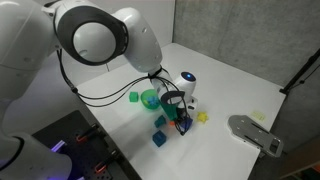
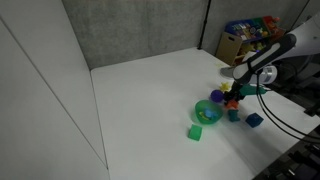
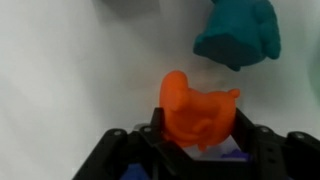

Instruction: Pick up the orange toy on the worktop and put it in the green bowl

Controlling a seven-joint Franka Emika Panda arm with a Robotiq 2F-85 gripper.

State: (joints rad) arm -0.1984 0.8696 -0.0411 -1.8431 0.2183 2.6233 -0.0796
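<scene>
The orange toy (image 3: 200,112) sits between my gripper's (image 3: 200,135) two black fingers, which are still closing on it. In both exterior views the gripper (image 1: 180,118) (image 2: 232,98) is low over the white worktop, just beside the translucent green bowl (image 1: 150,99) (image 2: 207,111). The toy shows only as a small orange spot (image 1: 181,126) under the fingers. I cannot tell whether it is lifted off the surface.
A teal toy (image 3: 238,35) lies just beyond the gripper. Teal blocks (image 1: 160,122) (image 1: 158,139), a green cube (image 1: 134,97) (image 2: 196,132), a yellow toy (image 1: 203,117) and a grey object (image 1: 255,133) lie around. A bit of purple (image 3: 235,155) shows under the fingers.
</scene>
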